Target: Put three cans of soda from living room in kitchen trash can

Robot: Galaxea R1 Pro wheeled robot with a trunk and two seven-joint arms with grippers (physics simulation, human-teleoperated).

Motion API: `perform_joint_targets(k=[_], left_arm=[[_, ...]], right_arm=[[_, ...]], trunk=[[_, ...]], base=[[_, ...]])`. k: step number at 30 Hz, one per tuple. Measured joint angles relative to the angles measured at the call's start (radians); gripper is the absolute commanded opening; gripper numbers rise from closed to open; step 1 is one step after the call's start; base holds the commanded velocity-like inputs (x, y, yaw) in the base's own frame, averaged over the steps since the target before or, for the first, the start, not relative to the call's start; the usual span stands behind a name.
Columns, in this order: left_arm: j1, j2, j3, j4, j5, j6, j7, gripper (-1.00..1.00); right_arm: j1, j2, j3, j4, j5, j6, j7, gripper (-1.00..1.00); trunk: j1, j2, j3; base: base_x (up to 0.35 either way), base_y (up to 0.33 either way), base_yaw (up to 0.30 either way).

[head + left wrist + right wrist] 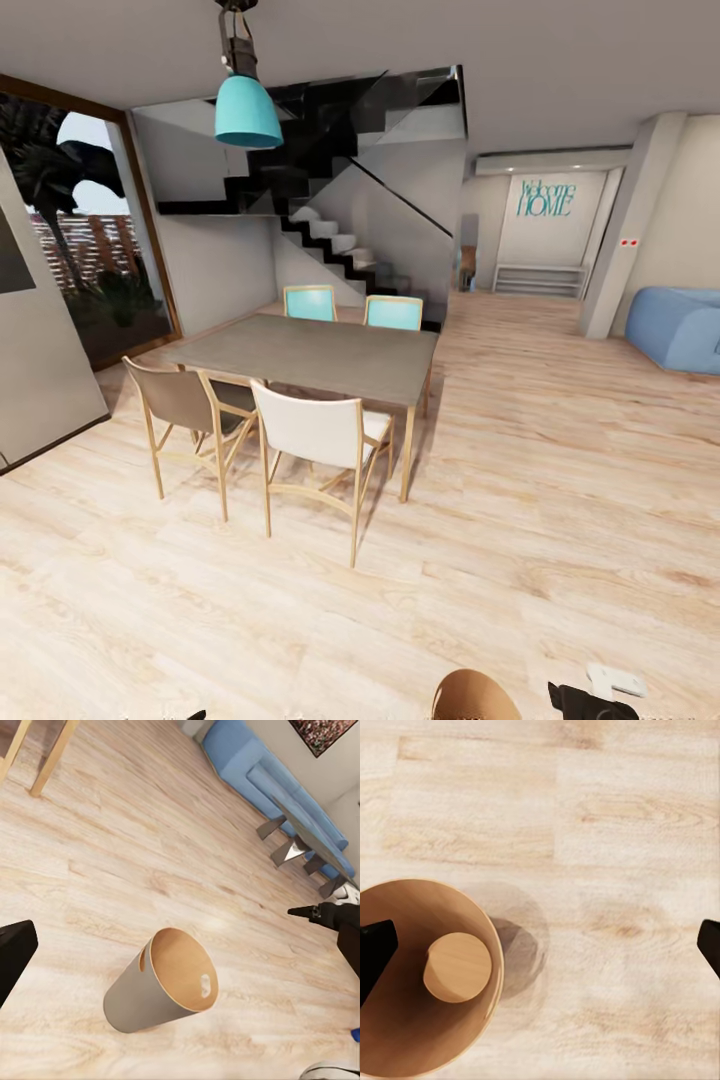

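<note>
We're facing the dining table (320, 355), trash can (424, 975) looks empty, no sodas in yet. Right gripper (540, 941) wide open, empty; same for the left.

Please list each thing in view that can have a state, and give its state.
Small round tapered bin, pale grey outside, brown inside: upright on the wood floor, no cans inside.
Left gripper: open, holding nothing.
Right gripper: open, above the bin's rim.
Four chairs: drawn up around the grey dining table.

Table (320, 355) ahead—sofa (680, 325) right (bin (475, 697) seemingly below).
</note>
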Motion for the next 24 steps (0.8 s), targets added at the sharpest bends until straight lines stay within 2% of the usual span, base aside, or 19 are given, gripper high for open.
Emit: perform_joint_targets(k=[5, 24], left_arm=[[0.000, 0.000, 0.000, 0.000, 0.000, 0.000, 0.000, 1.00], [0.000, 0.000, 0.000, 0.000, 0.000, 0.000, 0.000, 1.00]], right_arm=[[0.000, 0.000, 0.000, 0.000, 0.000, 0.000, 0.000, 1.00], [0.000, 0.000, 0.000, 0.000, 0.000, 0.000, 0.000, 1.00]], trunk=[[0.000, 0.000, -0.008], [0.073, -0.133, -0.098]], base=[[0.000, 0.000, 0.000], [0.000, 0.000, 0.000]])
